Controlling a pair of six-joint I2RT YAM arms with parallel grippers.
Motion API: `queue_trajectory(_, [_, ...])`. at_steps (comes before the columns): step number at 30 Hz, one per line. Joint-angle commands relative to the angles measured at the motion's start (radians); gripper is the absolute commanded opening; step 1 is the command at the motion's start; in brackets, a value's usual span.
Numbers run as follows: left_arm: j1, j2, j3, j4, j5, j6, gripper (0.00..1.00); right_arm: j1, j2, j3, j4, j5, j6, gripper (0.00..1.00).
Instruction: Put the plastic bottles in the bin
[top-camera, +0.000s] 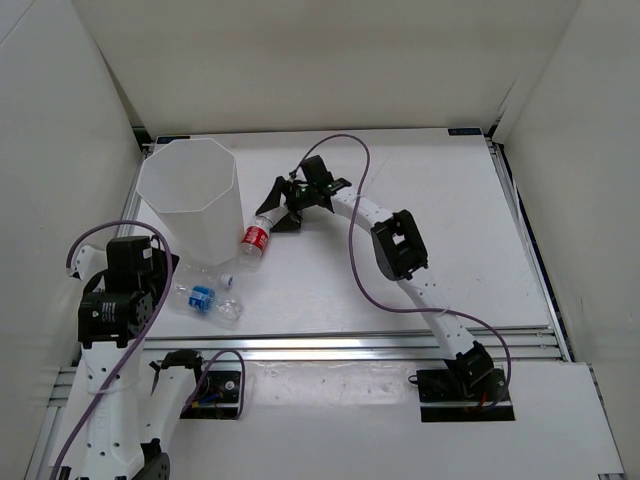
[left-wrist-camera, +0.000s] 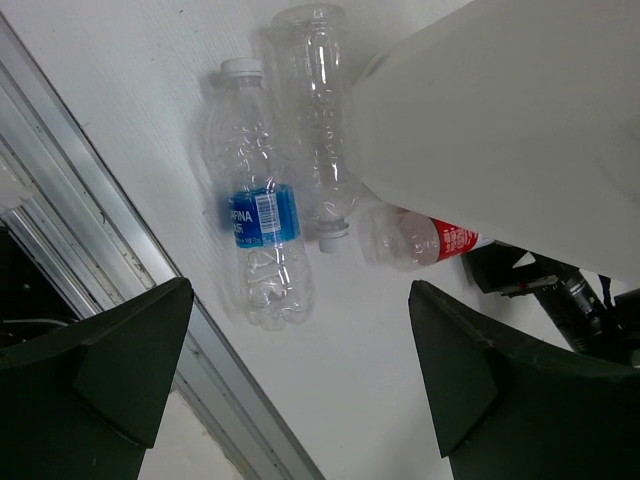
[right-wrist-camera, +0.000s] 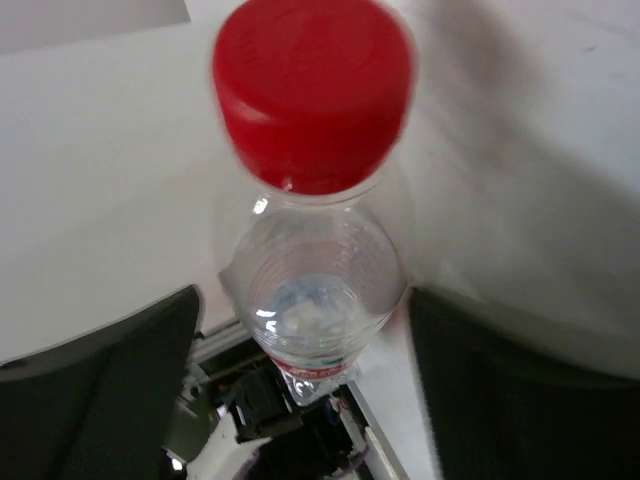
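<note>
The red-capped bottle lies on the table beside the bin, its cap towards my right wrist. My right gripper stands open with the bottle's neck between its jaws, and a gap shows at the left finger. From above, this bottle runs out from under the right gripper. The blue-labelled bottle and the plain white-capped bottle lie side by side near the bin's foot. My left gripper hovers open above them, holding nothing.
The metal rail of the table's near edge runs just in front of the blue-labelled bottle. White walls close in the table on three sides. The bin stands at the far left, close to the left wall.
</note>
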Motion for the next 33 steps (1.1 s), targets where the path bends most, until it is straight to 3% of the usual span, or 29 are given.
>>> queue_trajectory(1, [-0.002, 0.017, 0.027, -0.072, 0.012, 0.048, 1.0, -0.01, 0.052, -0.006, -0.015, 0.048, 0.042, 0.79])
queue_trajectory(3, [-0.002, 0.017, 0.027, -0.072, 0.001, 0.058, 1.0, -0.01, 0.052, -0.006, -0.015, 0.048, 0.042, 0.62])
queue_trajectory(4, [-0.002, 0.017, 0.027, -0.072, -0.008, 0.058, 1.0, -0.01, 0.052, -0.006, -0.015, 0.048, 0.042, 0.48])
queue_trajectory(10, [-0.002, 0.026, 0.016, -0.063, -0.037, 0.058, 1.0, -0.056, -0.064, -0.112, -0.092, 0.027, -0.065, 0.2])
queue_trajectory(14, [-0.002, 0.004, -0.006, -0.028, -0.057, 0.01, 1.0, -0.096, -0.247, -0.225, -0.184, 0.036, -0.205, 0.1])
queue_trajectory(16, [-0.002, -0.005, -0.025, 0.0, -0.057, -0.01, 1.0, -0.119, -0.389, -0.271, -0.221, 0.054, -0.25, 0.1])
queue_trajectory(19, [-0.002, -0.016, -0.039, 0.038, -0.068, -0.045, 1.0, -0.133, -0.546, -0.247, -0.244, 0.085, -0.259, 0.06])
queue_trajectory(20, [-0.002, -0.025, -0.053, 0.047, -0.068, -0.054, 1.0, -0.133, -0.58, -0.147, -0.261, 0.108, -0.259, 0.04])
queue_trajectory(24, [-0.002, -0.025, -0.114, 0.101, -0.037, -0.054, 1.0, -0.133, -0.591, 0.076, -0.215, 0.15, -0.21, 0.01])
queue_trajectory(28, [-0.002, -0.016, -0.147, 0.112, 0.032, -0.054, 1.0, -0.122, -0.615, 0.101, -0.128, 0.231, -0.164, 0.0])
queue_trajectory(33, [-0.002, 0.004, -0.188, 0.125, 0.078, 0.005, 1.0, -0.021, -0.615, 0.17, -0.034, 0.378, -0.329, 0.0])
